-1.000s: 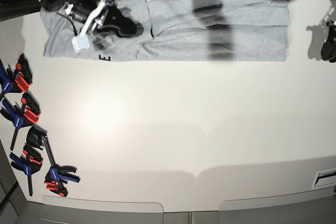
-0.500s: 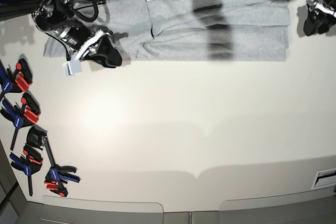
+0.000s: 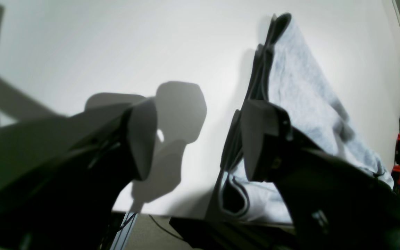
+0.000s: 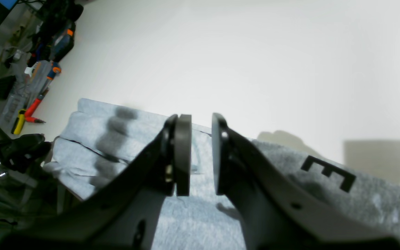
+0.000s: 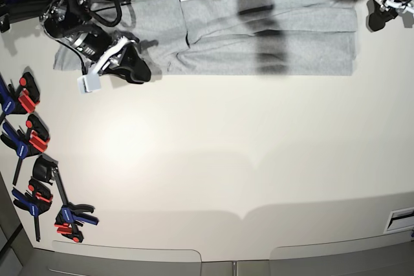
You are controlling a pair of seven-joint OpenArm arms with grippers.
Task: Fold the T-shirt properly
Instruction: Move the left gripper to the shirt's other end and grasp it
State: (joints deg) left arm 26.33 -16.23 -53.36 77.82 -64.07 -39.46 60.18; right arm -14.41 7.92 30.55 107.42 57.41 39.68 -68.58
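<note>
Your T-shirt (image 5: 272, 37) lay folded along the tabletop (image 5: 226, 159), long axis running nine to three; left gripper (image 3: 193, 139) spread wide, right gripper (image 4: 196, 156) narrowly parted, empty.

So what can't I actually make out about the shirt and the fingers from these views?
- Base view: the right gripper covers the T-shirt edge beneath it; lettering hidden.
- Right wrist view: only an "E" shows; the fingers block the cloth behind them, so any contact is unclear.
- Left wrist view: the open left gripper is blurred, and one finger hides the hem.
</note>
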